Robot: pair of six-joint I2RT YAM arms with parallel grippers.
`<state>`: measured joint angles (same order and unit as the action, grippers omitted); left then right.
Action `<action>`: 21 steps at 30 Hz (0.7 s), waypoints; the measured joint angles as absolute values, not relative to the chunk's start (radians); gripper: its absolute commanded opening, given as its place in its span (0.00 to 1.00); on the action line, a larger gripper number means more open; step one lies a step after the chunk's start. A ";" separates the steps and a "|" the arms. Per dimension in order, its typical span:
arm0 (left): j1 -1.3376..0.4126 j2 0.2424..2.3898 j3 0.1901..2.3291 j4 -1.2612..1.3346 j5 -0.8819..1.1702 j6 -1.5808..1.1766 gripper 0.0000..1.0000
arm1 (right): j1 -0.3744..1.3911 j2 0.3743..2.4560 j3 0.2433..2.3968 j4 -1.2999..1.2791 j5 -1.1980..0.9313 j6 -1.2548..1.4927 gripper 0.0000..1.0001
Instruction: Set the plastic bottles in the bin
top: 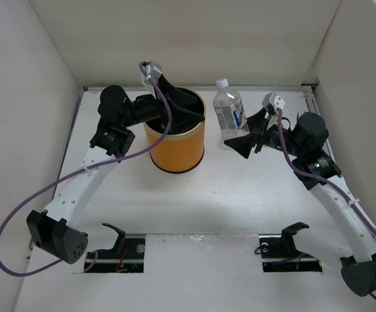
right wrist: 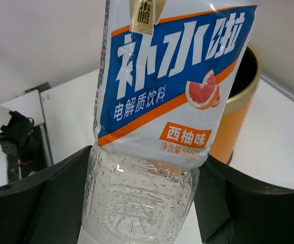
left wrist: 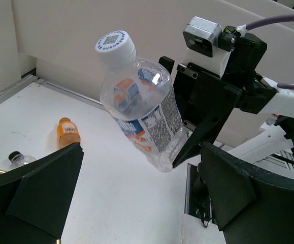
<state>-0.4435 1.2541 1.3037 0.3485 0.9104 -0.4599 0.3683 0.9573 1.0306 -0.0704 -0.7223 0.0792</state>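
Note:
My right gripper [top: 243,140] [right wrist: 141,203] is shut on the lower body of a clear plastic bottle with a white-blue label and a white cap [top: 229,110] [left wrist: 139,109] [right wrist: 162,101]. It holds this bottle just right of the bin. The bin [top: 175,143] [right wrist: 238,117] is orange with a gold rim and a black inside. Above the bin's mouth my left gripper [top: 184,110] [left wrist: 141,203] hangs open, holding nothing. In the left wrist view a small orange bottle [left wrist: 68,132] and a small clear bottle with a dark cap [left wrist: 17,157] lie on the table further back.
White walls [top: 194,39] close in the table at the back and on both sides. Two black hooks over cut-out slots [top: 119,237] [top: 288,234] sit at the near edge. The right arm's wrist [left wrist: 223,86] is close to my left gripper.

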 measured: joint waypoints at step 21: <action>-0.443 1.266 1.288 0.451 1.002 -0.536 0.62 | 0.717 1.198 1.217 0.023 -0.599 0.083 0.01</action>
<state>-0.4435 1.2663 1.2884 0.4515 1.0023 -0.5358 0.7174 1.1984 1.2167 0.0231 -0.5995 0.0834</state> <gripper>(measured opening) 0.776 0.756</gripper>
